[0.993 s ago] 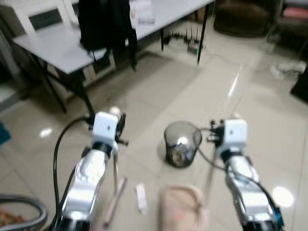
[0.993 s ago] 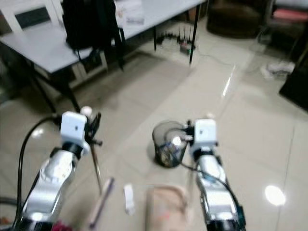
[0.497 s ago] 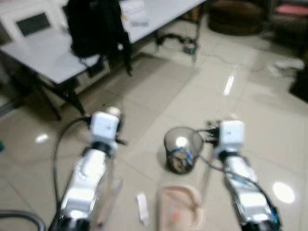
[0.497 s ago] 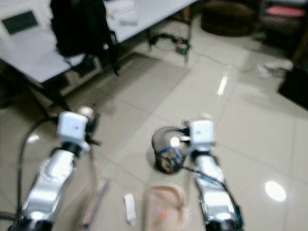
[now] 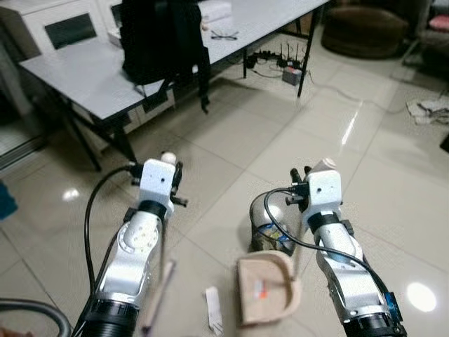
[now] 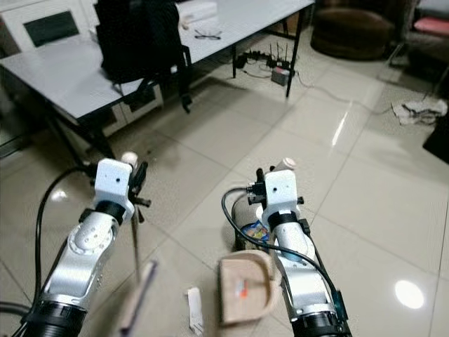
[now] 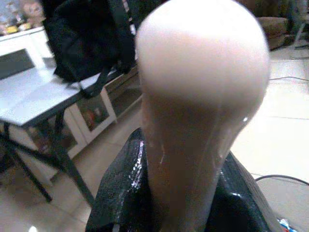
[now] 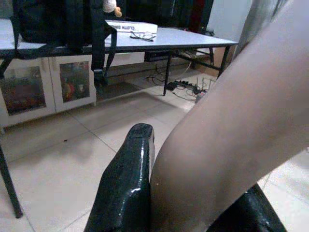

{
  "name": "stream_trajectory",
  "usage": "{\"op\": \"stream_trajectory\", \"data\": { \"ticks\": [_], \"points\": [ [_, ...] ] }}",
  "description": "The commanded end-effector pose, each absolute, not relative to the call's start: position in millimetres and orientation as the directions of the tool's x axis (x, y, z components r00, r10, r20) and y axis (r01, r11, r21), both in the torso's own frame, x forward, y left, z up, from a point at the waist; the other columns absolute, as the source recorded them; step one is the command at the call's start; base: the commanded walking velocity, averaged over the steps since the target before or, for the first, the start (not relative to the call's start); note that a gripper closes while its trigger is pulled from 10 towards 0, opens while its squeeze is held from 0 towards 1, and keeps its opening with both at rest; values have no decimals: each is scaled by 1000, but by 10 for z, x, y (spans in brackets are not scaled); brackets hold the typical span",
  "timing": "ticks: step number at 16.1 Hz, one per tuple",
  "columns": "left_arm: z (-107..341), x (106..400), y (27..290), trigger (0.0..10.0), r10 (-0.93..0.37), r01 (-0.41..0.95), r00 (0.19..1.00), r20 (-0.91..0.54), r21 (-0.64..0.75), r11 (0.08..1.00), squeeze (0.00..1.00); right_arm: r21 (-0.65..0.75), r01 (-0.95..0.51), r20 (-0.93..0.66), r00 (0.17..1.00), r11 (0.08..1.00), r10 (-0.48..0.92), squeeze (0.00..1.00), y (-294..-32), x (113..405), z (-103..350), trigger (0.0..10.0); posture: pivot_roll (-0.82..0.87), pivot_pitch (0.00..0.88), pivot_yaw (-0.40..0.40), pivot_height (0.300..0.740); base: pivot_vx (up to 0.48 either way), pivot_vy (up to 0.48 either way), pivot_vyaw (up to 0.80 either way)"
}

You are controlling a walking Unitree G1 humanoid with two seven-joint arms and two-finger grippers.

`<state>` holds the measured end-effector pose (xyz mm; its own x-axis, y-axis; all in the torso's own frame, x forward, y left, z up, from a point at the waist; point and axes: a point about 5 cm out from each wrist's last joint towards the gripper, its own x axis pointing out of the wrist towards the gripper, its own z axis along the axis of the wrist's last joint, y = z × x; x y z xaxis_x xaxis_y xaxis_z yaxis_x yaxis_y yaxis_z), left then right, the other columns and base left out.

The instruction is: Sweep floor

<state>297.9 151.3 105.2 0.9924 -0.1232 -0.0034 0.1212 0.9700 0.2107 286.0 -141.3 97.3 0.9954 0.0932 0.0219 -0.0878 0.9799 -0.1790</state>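
My left gripper (image 5: pixel 172 185) is shut on the broom's thin shaft, just under its cream knob (image 5: pixel 168 157). The shaft runs down to the broom head (image 5: pixel 158 298) on the floor. The knob (image 7: pixel 203 87) looms between black fingers (image 7: pixel 120 193) in the left wrist view. My right gripper (image 5: pixel 297 192) is shut on the dustpan's cream-tipped handle (image 5: pixel 324 165), which shows as the handle (image 8: pixel 231 135) in the right wrist view. The beige dustpan (image 5: pixel 268 289) rests on the tiles with a small red sticker on it. A white strip of litter (image 5: pixel 213 319) lies left of it.
A dark mesh bin (image 5: pixel 269 223) holding rubbish stands just behind the dustpan. A grey table (image 5: pixel 77 74) with a black backpack (image 5: pixel 165 35) fills the far left. Cables and a power strip (image 5: pixel 280 63) lie under it. A grey hose (image 5: pixel 38 309) curves at lower left.
The camera has swung and the picture has sharpened. Both grippers keep their hold on the handles. The dustpan stays on the floor in front of the bin.
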Motion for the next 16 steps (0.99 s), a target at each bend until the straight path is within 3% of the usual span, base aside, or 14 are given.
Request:
{"op": "stream_trajectory", "data": {
  "ticks": [1,16],
  "points": [
    [1117,3025,1523,10000,-107,95,994,37,242,966,0,-184,-82,55,994,979,93,0,-1405,2865,1006,10000,-82,0,53,740,0,0,0],
    [1048,3298,1550,10000,59,-75,994,93,181,981,0,-189,-137,108,981,972,159,0,-1088,3163,920,10000,-12,213,48,740,0,0,0]
  ]
}}
